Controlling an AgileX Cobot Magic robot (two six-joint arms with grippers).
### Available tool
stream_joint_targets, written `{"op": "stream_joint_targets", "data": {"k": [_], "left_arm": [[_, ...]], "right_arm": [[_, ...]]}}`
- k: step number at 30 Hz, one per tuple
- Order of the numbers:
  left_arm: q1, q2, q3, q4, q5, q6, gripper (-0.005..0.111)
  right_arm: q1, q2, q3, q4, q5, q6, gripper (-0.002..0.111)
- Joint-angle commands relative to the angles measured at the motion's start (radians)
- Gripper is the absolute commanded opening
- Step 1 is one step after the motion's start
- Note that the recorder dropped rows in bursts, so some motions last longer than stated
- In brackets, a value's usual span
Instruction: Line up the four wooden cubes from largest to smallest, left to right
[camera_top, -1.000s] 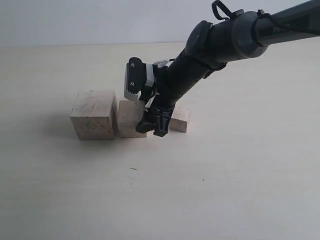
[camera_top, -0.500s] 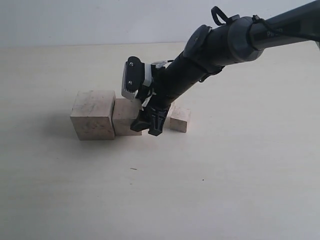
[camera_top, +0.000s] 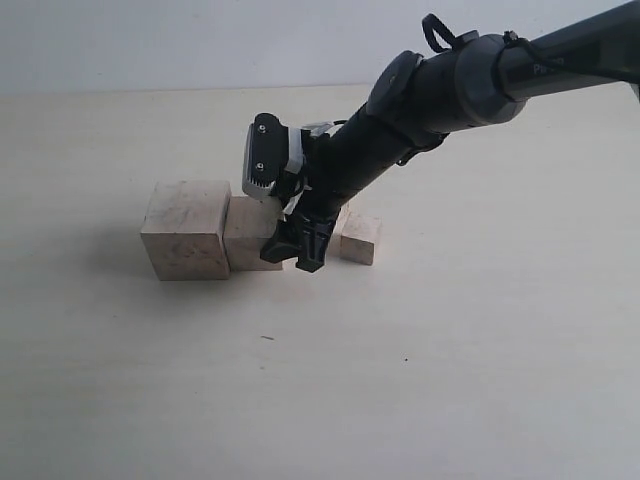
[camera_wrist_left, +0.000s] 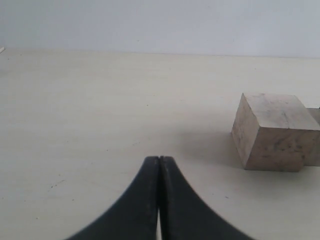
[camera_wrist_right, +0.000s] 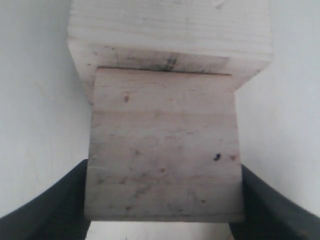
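Observation:
The largest wooden cube (camera_top: 185, 228) stands at the left of the row. The second cube (camera_top: 248, 232) sits flush against its right side, and my right gripper (camera_top: 297, 245) is shut on it from the right, a finger on each side face. In the right wrist view this cube (camera_wrist_right: 162, 150) fills the gap between the fingers (camera_wrist_right: 55, 200) and butts against the largest cube (camera_wrist_right: 170, 35). A small cube (camera_top: 360, 239) lies to the right of the arm. My left gripper (camera_wrist_left: 159, 160) is shut and empty, well above the table, well short of the largest cube (camera_wrist_left: 275, 132).
The right arm (camera_top: 440, 90) reaches in from the upper right and hides the table just right of the held cube. The pale tabletop (camera_top: 400, 380) stretches in front of the row.
My right gripper has slid the second cube leftward until it met the largest cube. The left gripper's motion cannot be judged.

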Motion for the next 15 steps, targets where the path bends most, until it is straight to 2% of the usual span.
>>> {"op": "stream_joint_targets", "data": {"k": [1,7,9,11,15], "left_arm": [[-0.005,-0.005,0.004,0.002,-0.012,0.001,0.000],[-0.005,-0.005,0.004,0.002,-0.012,0.001,0.000],[-0.005,-0.005,0.004,0.002,-0.012,0.001,0.000],[-0.005,-0.005,0.004,0.002,-0.012,0.001,0.000],[-0.005,-0.005,0.004,0.002,-0.012,0.001,0.000]], "right_arm": [[-0.002,0.052,0.017,-0.079,-0.020,-0.030,0.021],[-0.002,0.052,0.017,-0.077,-0.020,-0.030,0.061],[-0.002,0.052,0.017,-0.077,-0.022,-0.028,0.069],[-0.002,0.050,0.017,-0.070,-0.034,-0.026,0.074],[-0.002,0.050,0.017,-0.061,-0.053,-0.026,0.076]]}}
